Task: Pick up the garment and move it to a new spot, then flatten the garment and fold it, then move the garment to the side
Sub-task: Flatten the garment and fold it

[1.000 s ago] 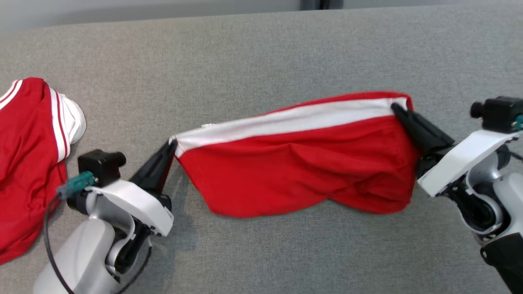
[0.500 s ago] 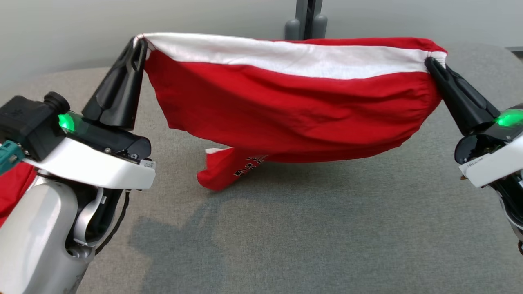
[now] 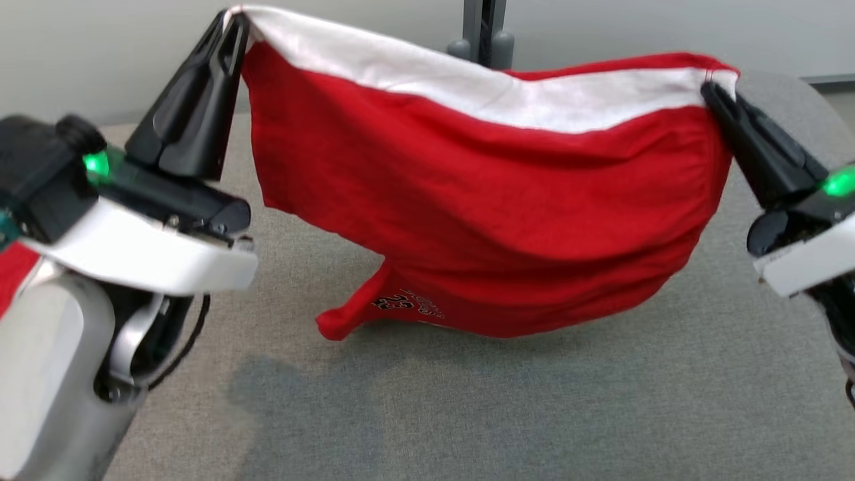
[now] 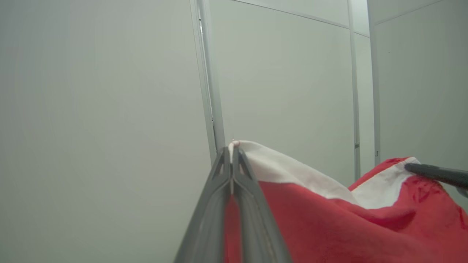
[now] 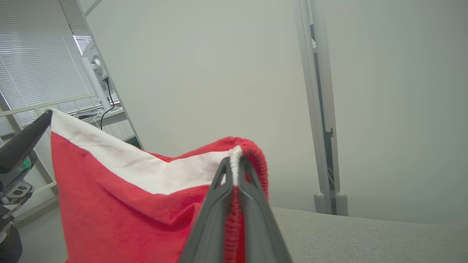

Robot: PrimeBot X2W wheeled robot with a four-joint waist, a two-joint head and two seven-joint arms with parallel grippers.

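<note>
The dark print (image 3: 409,304) on the hanging lower corner of the red garment (image 3: 481,220) is too small and creased to read. The grey post (image 3: 484,20) behind it is hidden below the waistband. A red scrap (image 3: 10,277) is cut off at the picture's left edge behind the left forearm (image 3: 40,374). In the left wrist view, the right gripper (image 4: 409,167) runs off the right edge.

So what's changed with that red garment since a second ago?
The red garment, held low over the grey table then, now hangs higher by its white band, lifted by the left gripper and right gripper. Unchanged: both grippers stay shut on its two corners.
</note>
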